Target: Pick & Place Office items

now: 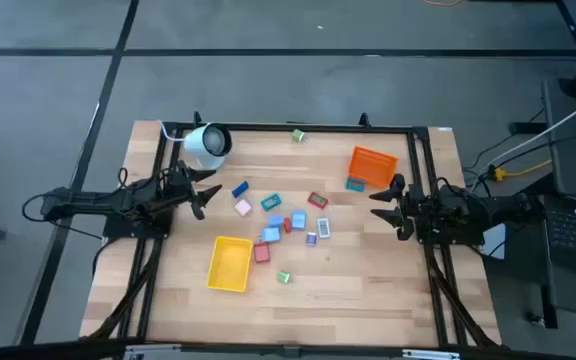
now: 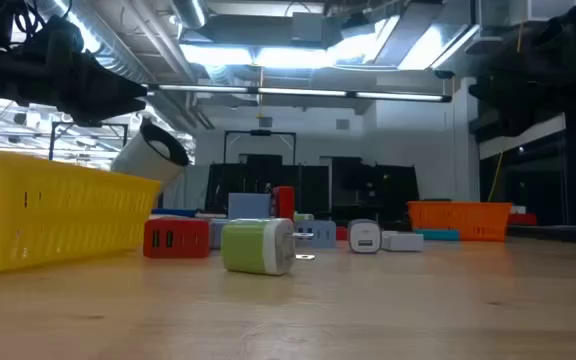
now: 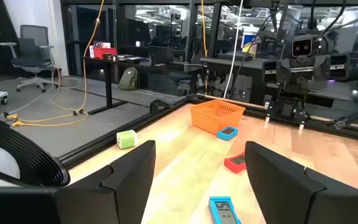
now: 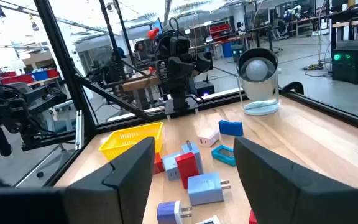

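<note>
The office items are small blocky pieces in blue, light blue, teal, red, pink and green, and they lie scattered on the wooden table's middle [image 1: 286, 222]. One green piece [image 1: 298, 135] sits near the far edge. Another green piece [image 2: 258, 246] lies near the yellow tray. My left gripper [image 1: 208, 198] hovers open at the table's left side, level, with a blue piece [image 3: 224, 210] ahead of it. My right gripper [image 1: 380, 204] hovers open at the right side, facing a red piece [image 4: 185, 165] and a light blue piece [image 4: 205, 187].
A yellow tray [image 1: 230, 264] rests on the table near the pieces, toward the near edge. An orange tray [image 1: 372, 166] stands toward the far right, with a teal piece [image 1: 354, 184] beside it. A white round device [image 1: 208, 145] with a cord sits at the far left.
</note>
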You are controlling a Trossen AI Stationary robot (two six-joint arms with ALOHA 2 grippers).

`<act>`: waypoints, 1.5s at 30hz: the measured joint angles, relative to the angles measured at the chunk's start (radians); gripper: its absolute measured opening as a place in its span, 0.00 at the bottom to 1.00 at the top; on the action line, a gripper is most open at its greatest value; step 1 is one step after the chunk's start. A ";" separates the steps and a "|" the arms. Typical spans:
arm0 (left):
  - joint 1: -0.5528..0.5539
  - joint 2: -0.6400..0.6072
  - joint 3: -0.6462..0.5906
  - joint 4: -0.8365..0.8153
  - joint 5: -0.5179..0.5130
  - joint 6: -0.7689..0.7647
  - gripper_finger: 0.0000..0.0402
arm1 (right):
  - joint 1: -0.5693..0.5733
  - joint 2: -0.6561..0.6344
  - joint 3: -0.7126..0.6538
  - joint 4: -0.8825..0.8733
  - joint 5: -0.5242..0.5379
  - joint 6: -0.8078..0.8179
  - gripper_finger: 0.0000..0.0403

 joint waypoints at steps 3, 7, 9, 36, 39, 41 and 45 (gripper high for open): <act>0.000 0.000 0.000 0.000 0.000 0.000 0.60 | 0.000 0.000 0.000 0.000 0.000 0.000 0.56; 0.000 0.000 0.000 0.000 0.000 0.000 0.60 | 0.000 0.000 0.000 0.000 0.000 0.000 0.56; 0.000 0.000 0.000 0.000 0.000 0.000 0.60 | 0.000 0.000 0.000 0.000 0.000 0.000 0.56; 0.000 0.000 0.000 0.000 0.000 0.000 0.60 | 0.000 0.000 0.000 0.000 0.000 0.000 0.56; 0.000 0.000 0.000 0.000 0.000 0.000 0.60 | 0.000 0.000 0.000 0.000 0.000 0.000 0.56; 0.000 0.000 0.000 0.000 0.000 0.000 0.60 | 0.000 0.000 0.000 0.000 0.000 0.000 0.56; 0.000 0.000 0.000 0.000 0.000 0.000 0.60 | -0.001 0.000 0.000 0.006 0.000 -0.017 0.56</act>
